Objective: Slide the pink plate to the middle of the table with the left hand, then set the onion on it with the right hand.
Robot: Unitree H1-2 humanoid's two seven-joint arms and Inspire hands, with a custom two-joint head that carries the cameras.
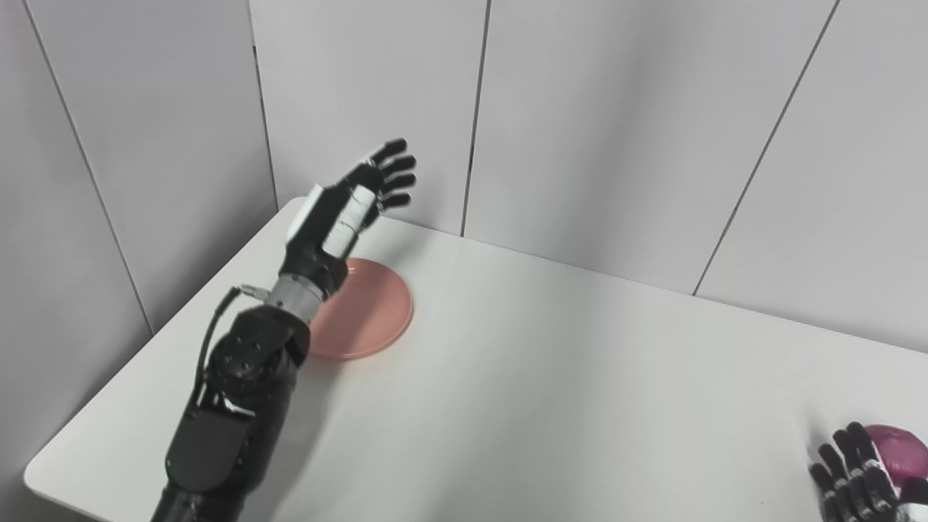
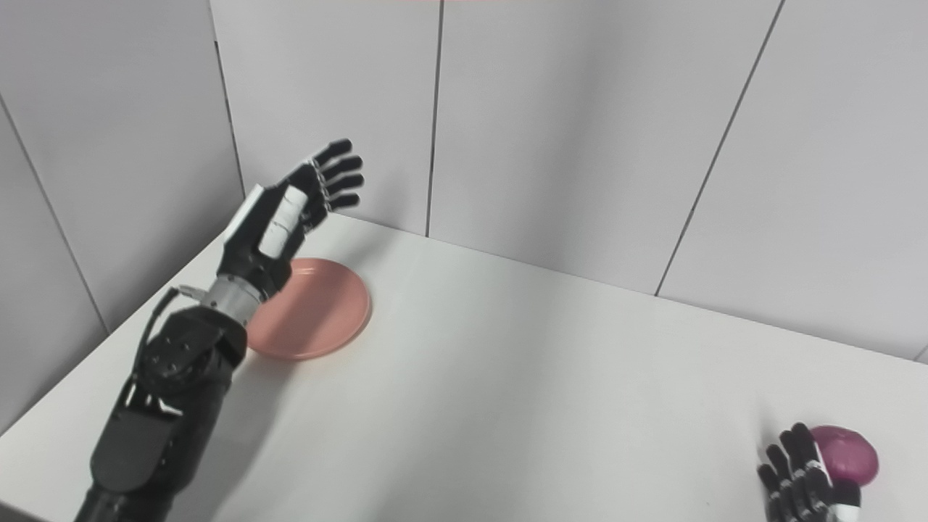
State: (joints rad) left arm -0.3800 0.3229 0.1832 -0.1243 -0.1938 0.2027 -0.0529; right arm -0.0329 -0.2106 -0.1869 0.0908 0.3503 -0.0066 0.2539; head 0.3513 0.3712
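A pink plate [image 1: 370,308] lies flat on the white table [image 1: 551,377] near its far left corner. My left hand [image 1: 355,199] is raised above the plate's far left side, fingers stretched out and apart, holding nothing. The forearm covers the plate's left part. A purple onion [image 2: 848,451] rests near the table's front right corner. My right hand [image 2: 801,475] sits just left of the onion at the picture's bottom edge, fingers spread upward and empty, close to the onion but not closed on it.
Grey wall panels [image 1: 594,123] stand close behind the table and along its left side. The table's left edge [image 1: 145,355] runs just beside my left arm. Bare white tabletop lies between the plate and the onion.
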